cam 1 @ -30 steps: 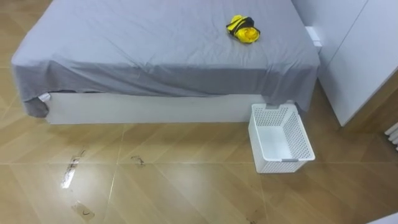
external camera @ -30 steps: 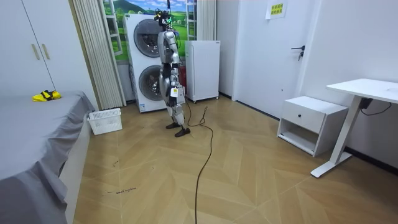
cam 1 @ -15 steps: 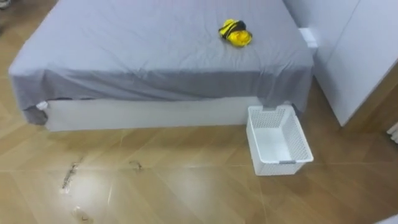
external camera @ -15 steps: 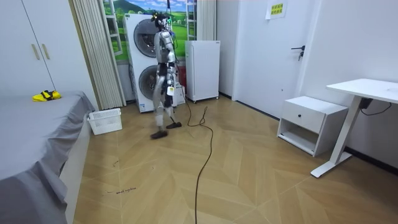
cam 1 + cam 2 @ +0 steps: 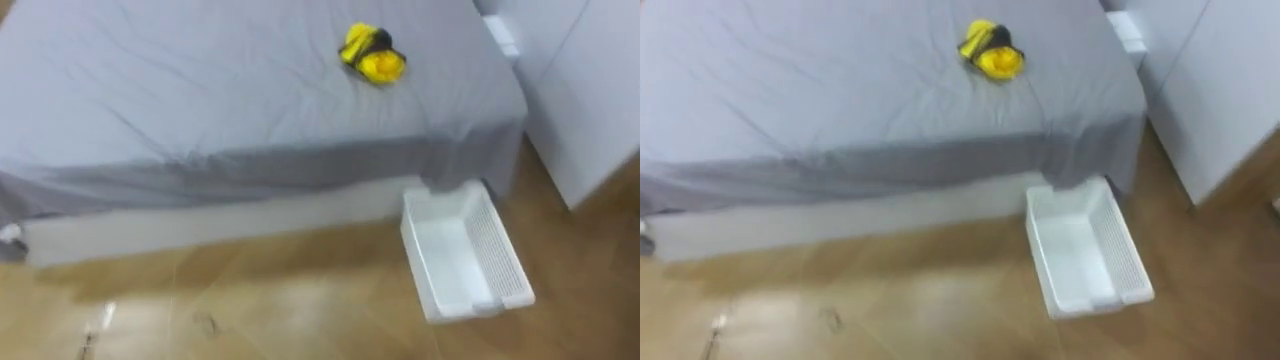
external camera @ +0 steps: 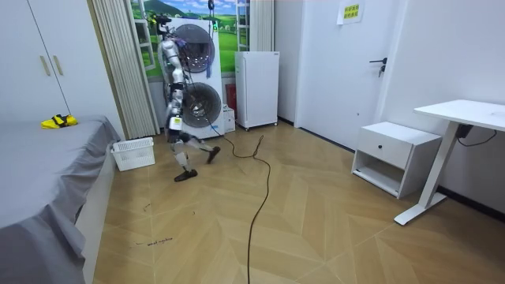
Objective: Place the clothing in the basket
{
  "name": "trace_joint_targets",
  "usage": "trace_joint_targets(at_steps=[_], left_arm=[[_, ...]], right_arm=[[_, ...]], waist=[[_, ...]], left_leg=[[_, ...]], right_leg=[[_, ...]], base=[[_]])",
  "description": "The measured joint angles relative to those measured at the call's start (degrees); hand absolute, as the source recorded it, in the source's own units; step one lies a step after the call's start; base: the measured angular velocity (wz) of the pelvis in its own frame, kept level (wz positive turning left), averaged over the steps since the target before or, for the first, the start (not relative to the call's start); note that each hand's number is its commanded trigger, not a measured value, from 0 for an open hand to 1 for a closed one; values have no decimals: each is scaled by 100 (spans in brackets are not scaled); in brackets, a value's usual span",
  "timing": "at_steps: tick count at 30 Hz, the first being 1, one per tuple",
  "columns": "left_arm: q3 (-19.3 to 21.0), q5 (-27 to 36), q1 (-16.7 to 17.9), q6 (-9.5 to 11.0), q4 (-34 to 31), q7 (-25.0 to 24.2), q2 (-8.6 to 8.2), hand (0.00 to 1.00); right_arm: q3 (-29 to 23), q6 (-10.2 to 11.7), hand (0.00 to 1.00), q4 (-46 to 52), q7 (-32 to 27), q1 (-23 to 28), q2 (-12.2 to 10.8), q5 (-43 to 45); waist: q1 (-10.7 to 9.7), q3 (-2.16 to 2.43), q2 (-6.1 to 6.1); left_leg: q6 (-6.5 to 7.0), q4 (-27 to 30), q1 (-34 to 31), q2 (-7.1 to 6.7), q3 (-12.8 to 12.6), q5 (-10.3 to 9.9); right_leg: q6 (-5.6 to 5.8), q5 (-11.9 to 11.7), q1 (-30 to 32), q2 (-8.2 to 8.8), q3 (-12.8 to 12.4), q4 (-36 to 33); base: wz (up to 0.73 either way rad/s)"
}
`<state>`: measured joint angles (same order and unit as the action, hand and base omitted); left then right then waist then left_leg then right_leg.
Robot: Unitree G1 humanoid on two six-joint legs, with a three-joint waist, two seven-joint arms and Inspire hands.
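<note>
Clothes for this task amount to one crumpled yellow and black bundle of fabric [image 5: 372, 55], and it lies on top of the wide bed with the grey sheet [image 5: 200, 110], toward the bed's far right part and well in from the edge. A white perforated plastic basket [image 5: 503, 258] sits on the wooden floor [image 5: 300, 310] just beside the bed's near right corner, its far end up against the hanging sheet. The basket's inside looks bare, so nothing has been put in yet.

By the room view the robot is on the open floor off the bed's foot, beyond the basket and in front of a stack of two white washing machines [image 6: 207, 55]. It is caught mid-stride, facing the bed, with one foot lifted behind. Its left hand [image 6: 175, 118] hangs by the hip on the side toward the camera; at that distance it cannot be told whether it is released or clenched, and the same goes for the right hand. Nothing yellow shows near the robot, which fits the bundle lying untouched on the bed.

Judged from this, the task is at its very start. The approach to the bed is not finished, and reaching across the sheet, picking up the bundle and dropping it in the basket all remain.
</note>
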<state>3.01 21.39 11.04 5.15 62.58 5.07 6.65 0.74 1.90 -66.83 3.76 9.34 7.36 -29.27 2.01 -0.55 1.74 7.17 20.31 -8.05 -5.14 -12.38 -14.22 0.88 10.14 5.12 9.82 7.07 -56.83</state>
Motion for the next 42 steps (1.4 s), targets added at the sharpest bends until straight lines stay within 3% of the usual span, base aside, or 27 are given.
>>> trace_joint_targets(at_steps=[2,3,5,6,7,8,9,10,11,13,14,15,17,19,20,22,23,24,26,27,28,29,30,31,33,35,42], left_arm=[[-78,-67,-106,21,14,-20,-14,0],[-129,-70,-163,20,-8,-55,-19,0],[-343,-76,-255,21,-26,-94,-40,0],[-499,-85,-244,19,-41,-124,-60,0],[-543,-111,-243,16,-44,-141,-92,0],[-590,-208,-215,15,-52,-194,-129,0],[-624,-209,-172,15,-58,-211,-126,0],[-633,-164,-87,14,-59,-229,-124,0],[-677,-79,18,14,-60,-234,-125,0],[-635,-63,126,28,-60,-295,-100,0],[-622,-73,149,29,-68,-337,-84,0],[-548,-83,179,71,-75,-362,-85,0],[-386,-74,223,206,-85,-359,-71,0],[-244,-58,408,255,-100,-346,-51,0],[-184,-68,582,236,-104,-342,-55,0],[-130,-65,577,238,-170,-313,-3,0],[-207,-51,562,251,-249,-300,58,0],[-212,-47,555,271,-257,-298,80,0],[-210,39,553,326,-275,-265,112,0],[-211,50,586,392,-291,-230,87,0],[-211,48,601,413,-293,-217,77,0],[-206,44,631,414,-287,-183,76,0],[-201,40,716,414,-287,-145,76,0],[-202,40,759,414,-281,-141,78,0],[-210,39,752,413,-235,-143,80,0],[-218,39,749,412,-134,-159,48,0],[-208,36,570,246,83,-269,68,0]], right_arm=[[37,21,0,189,-2,-61,-19,-81],[53,56,0,328,2,-118,-32,-86],[43,94,0,473,-22,-143,-38,-80],[44,144,0,570,-90,-151,-43,-31],[21,168,0,619,-126,-167,-36,-4],[-8,201,0,727,-225,-187,-37,-9],[-8,236,0,777,-250,-215,-39,-39],[-8,316,0,931,-305,-278,-37,-103],[-5,468,0,968,-378,-375,-19,-106],[-45,506,0,1229,-464,-567,-22,-40],[-93,511,0,1410,-510,-603,-15,2],[-105,495,0,1573,-561,-610,-11,33],[-75,346,0,1737,-620,-500,-60,49],[52,331,0,1897,-604,-238,-68,94],[61,317,0,1917,-662,-168,-68,186],[25,317,0,2180,-881,-104,8,212],[24,318,0,2344,-1003,-148,36,218],[25,317,0,2364,-1058,-204,34,235],[87,310,0,2531,-1229,-251,9,335],[80,312,0,2810,-1341,-253,11,515],[79,317,0,2982,-1388,-256,20,571],[88,375,0,3213,-1470,-284,19,723],[99,434,0,3275,-1504,-334,3,807],[117,439,0,3319,-1525,-355,3,869],[122,460,0,3502,-1579,-380,7,1025],[131,540,0,3804,-1723,-374,6,1361],[255,690,0,4311,-1979,-463,19,1785]], waist=[[-38,-41,-177],[-23,-32,-233],[-89,-47,-268],[-87,-32,-268],[-80,-46,-303],[-63,-29,-358],[-46,-9,-364],[-8,64,-367],[16,49,-553],[110,27,-678],[101,8,-691],[115,-20,-629],[184,-23,-594],[189,-46,-549],[159,-50,-530],[71,-67,-476],[73,-85,-431],[85,-104,-382],[168,-59,-286],[177,-39,-293],[192,-28,-306],[218,-11,-287],[262,71,-285],[264,114,-264],[184,82,-187],[144,86,-160],[149,35,-188]], left_leg=[[-47,-296,455,76,439,-35],[-72,-436,722,139,656,-86],[-136,-637,1108,243,845,-203],[-196,-847,1391,286,937,-278],[-231,-921,1547,342,938,-357],[-316,-1018,1823,450,951,-437],[-369,-1031,1908,489,952,-487],[-532,-983,1994,583,942,-615],[-732,-908,2088,771,939,-714],[-1002,-877,2255,921,923,-596],[-1232,-868,2380,955,939,-433],[-1257,-756,2494,961,962,-249],[-1248,-18,2393,1013,930,-132],[-1239,1251,1940,1097,931,197],[-1272,1976,1630,1162,938,548],[-1142,2672,1006,1158,940,441],[-1064,2803,625,1147,903,170],[-1054,2774,486,1139,854,10],[-1086,2210,-11,1134,775,-433],[-1069,1608,-188,1116,743,-455],[-1049,1263,-263,1094,706,-433],[-900,740,-376,1040,692,-174],[-801,477,-318,983,682,134],[-772,342,-236,918,686,154],[-707,39,-66,786,655,265],[-676,-207,57,634,667,305],[-658,-435,67,533,770,319]], right_leg=[[-194,583,622,-307,237,197],[-198,749,1036,-532,323,684],[-214,677,1459,-723,412,1951],[-219,352,1585,-783,387,2992],[-252,-6,1636,-815,412,3351],[-289,-647,1683,-890,425,3908],[-394,-911,1681,-921,440,4065],[-588,-1268,1616,-1014,484,4077],[-731,-1300,1527,-1186,615,3879],[-823,-910,1510,-1234,747,3434],[-857,-644,1514,-1189,756,3059],[-865,-394,1511,-1145,801,2680],[-850,-116,1262,-1146,1058,2634],[-975,90,779,-1290,1191,3159],[-1005,100,569,-1346,1232,3395],[-1015,107,392,-1377,1171,3609],[-1006,109,251,-1373,1089,3721],[-997,111,177,-1364,1022,3766],[-941,86,-79,-1349,849,4015],[-889,111,-113,-1324,776,4025],[-868,124,-113,-1320,715,4018],[-812,158,-111,-1275,601,3992],[-737,176,-118,-1231,437,3988],[-704,179,-134,-1196,406,4009],[-622,180,-188,-1095,396,4049],[-571,200,-244,-1022,392,4212],[-505,199,-306,-983,424,4422]], base=[[22],[36],[56],[57],[44],[28],[23],[3],[-7],[-1],[26],[30],[-5],[-66],[-63],[-36],[-22],[-32],[-35],[-31],[-36],[-50],[-45],[-24],[7],[5],[5]])
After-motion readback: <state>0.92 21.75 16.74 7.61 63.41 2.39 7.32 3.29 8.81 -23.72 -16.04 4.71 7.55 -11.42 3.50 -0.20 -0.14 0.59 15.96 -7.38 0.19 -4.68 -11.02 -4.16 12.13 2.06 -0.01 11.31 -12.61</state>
